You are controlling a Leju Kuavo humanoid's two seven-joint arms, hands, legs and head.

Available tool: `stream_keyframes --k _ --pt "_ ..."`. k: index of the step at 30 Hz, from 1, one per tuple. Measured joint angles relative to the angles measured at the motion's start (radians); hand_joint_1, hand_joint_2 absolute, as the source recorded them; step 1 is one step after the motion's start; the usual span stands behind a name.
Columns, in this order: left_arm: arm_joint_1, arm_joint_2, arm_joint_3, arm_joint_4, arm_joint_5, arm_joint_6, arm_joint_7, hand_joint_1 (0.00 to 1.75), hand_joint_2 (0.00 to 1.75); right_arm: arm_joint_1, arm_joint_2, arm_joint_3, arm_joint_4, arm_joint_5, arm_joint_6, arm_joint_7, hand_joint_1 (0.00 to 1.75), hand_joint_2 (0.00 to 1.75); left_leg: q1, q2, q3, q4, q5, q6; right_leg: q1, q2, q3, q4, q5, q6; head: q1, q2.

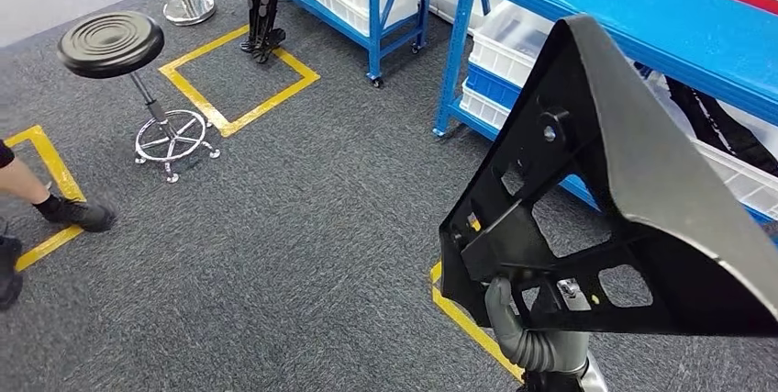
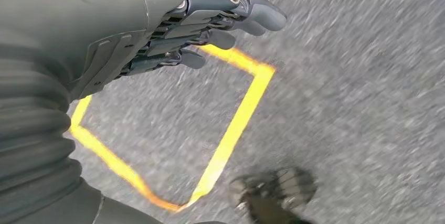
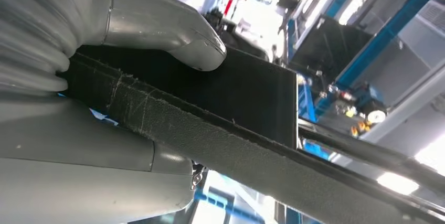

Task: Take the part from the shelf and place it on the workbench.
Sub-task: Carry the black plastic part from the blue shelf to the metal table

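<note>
The right hand [image 1: 523, 328], at the lower right of the head view, holds the black part [image 1: 605, 218] by its lower edge; its fingers are closed around a thin rib there, and in the right wrist view the thumb [image 3: 173, 35] presses flat on the dark panel. The part is held up in the air, off the shelf. It looks like a stiff moulded plastic piece, a big triangle with open windows and ribs inside, so I judge it rather light but bulky. Held at one edge, it may swing or twist; a grip on a thick rib near the middle would be steadier. The outer skin seems smooth and could slip.

The left hand [image 2: 210, 19] hangs over the grey floor, its fingers slightly curled and holding nothing.

Further away, at the upper right, stands the blue shelf [image 1: 642, 16] with white bins. The part's right corner is cut off by the frame. The left wrist view is blurred.
</note>
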Motion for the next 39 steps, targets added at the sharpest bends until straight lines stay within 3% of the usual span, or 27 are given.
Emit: stream_keyframes --k 2,4,5,6,7,9,11,13,14,15,16,18,20,21,22,24,26,27,29,30,32,34,36,37,39 --pt "0.0 0.001 -0.009 0.0 -0.012 -0.019 0.018 0.0 1.75 0.007 -0.003 0.0 -0.004 -0.005 -0.002 -0.002 1.75 1.75 0.002 -0.025 -0.002 -0.002 0.005 0.012 -0.003 0.068 -0.051 0.107 -0.052 -0.007 0.005 0.0" --pt "-0.001 0.002 -0.018 0.0 -0.02 -0.029 0.027 0.0 1.75 0.015 -0.007 0.0 -0.005 -0.009 -0.004 -0.003 1.75 1.75 0.0 -0.056 -0.007 -0.002 0.008 0.019 -0.003 0.098 -0.123 0.245 -0.101 -0.013 0.006 0.0" --pt "0.0 0.002 -0.022 0.0 -0.023 -0.031 0.029 0.0 1.75 0.018 -0.009 0.0 -0.005 -0.011 -0.004 -0.003 1.75 1.75 -0.001 -0.072 -0.009 -0.002 0.01 0.021 -0.003 0.102 -0.144 0.279 -0.106 -0.01 0.006 0.0" --pt "0.001 0.002 -0.026 0.0 -0.026 -0.034 0.03 0.0 1.75 0.021 -0.01 0.0 -0.005 -0.011 -0.004 -0.003 1.75 1.75 -0.001 -0.09 -0.009 -0.002 0.011 0.021 -0.003 0.104 -0.144 0.269 -0.094 -0.004 0.006 0.0" --pt "0.001 0.002 -0.029 0.0 -0.03 -0.034 0.03 0.0 1.75 0.022 -0.011 0.0 -0.005 -0.012 -0.004 -0.003 1.75 1.75 -0.002 -0.106 -0.009 -0.002 0.012 0.021 -0.003 0.107 -0.125 0.221 -0.068 0.003 0.006 0.0" --pt "0.002 0.002 -0.036 0.0 -0.035 -0.035 0.032 0.0 1.75 0.022 -0.012 0.0 -0.006 -0.012 -0.004 -0.003 1.75 1.75 -0.003 -0.136 -0.01 -0.002 0.017 0.016 -0.003 0.141 -0.06 0.075 -0.009 0.011 0.006 0.0" --pt "0.002 0.003 -0.039 0.0 -0.035 -0.047 0.04 0.0 1.75 0.023 -0.013 0.0 -0.008 -0.011 -0.004 -0.003 1.75 1.75 -0.005 -0.159 -0.012 -0.002 0.021 0.007 -0.001 0.167 -0.025 -0.006 0.021 0.002 0.006 0.0" --pt "0.005 0.004 -0.039 0.0 -0.028 -0.076 0.054 0.0 1.75 0.022 -0.014 0.0 -0.009 -0.011 -0.003 -0.003 1.75 1.75 -0.004 -0.176 -0.016 -0.007 0.027 -0.004 0.004 0.157 -0.02 -0.014 0.028 -0.012 0.006 0.0" --pt "0.008 0.006 -0.039 0.001 -0.022 -0.092 0.06 0.0 1.75 0.021 -0.015 0.0 -0.009 -0.011 -0.001 -0.002 1.75 1.75 -0.003 -0.171 -0.019 -0.007 0.029 -0.009 0.002 0.146 -0.017 -0.016 0.032 -0.019 0.005 0.0" --pt "0.01 0.008 -0.038 0.001 -0.017 -0.105 0.064 0.0 1.75 0.021 -0.015 0.0 -0.009 -0.01 0.001 -0.001 1.75 1.75 -0.004 -0.148 -0.025 0.003 0.021 -0.013 -0.001 0.134 -0.014 -0.02 0.036 -0.027 0.003 0.0" --pt "0.011 0.009 -0.038 0.001 -0.012 -0.115 0.067 0.0 1.75 0.021 -0.015 0.0 -0.01 -0.009 0.002 0.0 1.75 1.75 -0.005 -0.115 -0.038 0.032 0.002 -0.017 -0.004 0.12 -0.012 -0.023 0.04 -0.035 0.0 0.0" --pt "0.01 0.009 -0.038 0.001 -0.007 -0.125 0.068 0.0 1.75 0.022 -0.015 0.0 -0.01 -0.008 0.005 0.002 1.75 1.75 -0.004 -0.046 -0.085 0.139 -0.062 -0.023 -0.003 0.092 -0.009 -0.025 0.041 -0.044 -0.004 0.0" --pt "0.008 0.009 -0.038 0.001 -0.006 -0.127 0.068 0.0 1.75 0.022 -0.015 0.0 -0.01 -0.008 0.006 0.002 1.75 1.75 0.004 -0.028 -0.131 0.243 -0.108 -0.031 0.0 0.062 -0.009 -0.025 0.04 -0.047 -0.004 0.0" --pt "0.008 0.009 -0.038 0.001 -0.005 -0.128 0.069 0.0 1.75 0.022 -0.015 0.0 -0.01 -0.008 0.009 0.002 1.75 1.75 0.007 -0.025 -0.136 0.259 -0.11 -0.035 0.0 0.047 -0.009 -0.025 0.039 -0.046 -0.005 0.0" --pt "0.008 0.01 -0.037 0.001 -0.003 -0.132 0.071 0.0 1.75 0.022 -0.015 0.0 -0.01 -0.011 0.013 0.003 1.75 1.75 0.01 -0.02 -0.123 0.242 -0.096 -0.038 0.0 0.033 -0.009 -0.025 0.038 -0.045 -0.005 0.0" --pt "0.008 0.012 -0.036 0.001 0.004 -0.147 0.074 0.0 1.75 0.021 -0.015 0.0 -0.01 -0.021 0.029 0.004 1.75 1.75 0.015 0.014 -0.055 0.131 -0.047 -0.042 0.0 0.007 -0.005 -0.023 0.033 -0.039 -0.005 0.0" --pt "0.004 0.013 -0.032 0.001 0.016 -0.167 0.075 0.0 1.75 0.019 -0.016 0.0 -0.01 -0.031 0.044 0.006 1.75 1.75 0.012 0.054 0.0 0.035 -0.019 -0.037 0.007 -0.014 -0.005 -0.018 0.025 -0.027 -0.004 0.0" --pt "0.003 0.013 -0.03 0.001 0.02 -0.176 0.074 0.0 1.75 0.017 -0.016 -0.001 -0.01 -0.034 0.05 0.007 1.75 1.75 0.008 0.061 0.007 0.018 -0.018 -0.031 0.011 -0.024 -0.003 -0.017 0.022 -0.022 -0.002 0.0" --pt "0.001 0.014 -0.022 0.001 0.027 -0.191 0.072 0.0 1.75 0.012 -0.016 -0.001 -0.01 -0.037 0.057 0.008 1.75 1.75 0.002 0.034 0.001 0.014 -0.016 -0.017 0.012 -0.043 0.0 -0.017 0.019 -0.015 0.002 0.0" --pt "0.001 0.014 -0.02 0.001 0.029 -0.197 0.07 0.0 1.75 0.009 -0.016 -0.001 -0.01 -0.037 0.06 0.008 1.75 1.75 0.001 0.02 0.0 0.012 -0.013 -0.011 0.01 -0.038 -0.001 -0.013 0.015 -0.011 0.002 0.0" --pt "0.0 0.015 -0.017 0.001 0.033 -0.207 0.064 0.0 1.75 0.006 -0.017 -0.005 -0.011 -0.039 0.067 0.006 1.75 1.75 0.003 -0.006 -0.002 0.009 -0.006 0.005 0.005 0.02 -0.028 0.046 -0.019 -0.01 0.003 0.0" --pt "-0.003 0.016 -0.015 0.0 0.035 -0.212 0.059 0.0 1.75 0.005 -0.018 -0.01 -0.012 -0.043 0.075 0.004 1.75 1.75 0.004 -0.035 -0.007 0.008 -0.002 0.017 0.002 0.085 -0.092 0.178 -0.074 -0.02 0.004 0.0" --pt "-0.004 0.016 -0.011 0.0 0.035 -0.213 0.057 0.0 1.75 0.004 -0.019 -0.018 -0.013 -0.046 0.081 0.002 1.75 1.75 0.003 -0.069 -0.012 0.008 0.002 0.021 0.002 0.101 -0.147 0.277 -0.101 -0.019 0.004 0.0" --pt "-0.004 0.016 -0.01 0.0 0.034 -0.214 0.057 0.0 1.75 0.003 -0.02 -0.022 -0.013 -0.046 0.083 0.001 1.75 1.75 0.003 -0.086 -0.013 0.009 0.004 0.021 0.001 0.103 -0.149 0.273 -0.092 -0.013 0.004 0.0" --pt "-0.003 0.015 -0.009 0.0 0.033 -0.214 0.057 0.0 1.75 -0.003 -0.021 -0.028 -0.016 -0.045 0.087 0.001 1.75 1.75 0.003 -0.118 -0.013 0.009 0.008 0.018 -0.002 0.118 -0.1 0.161 -0.039 0.003 0.004 0.0"
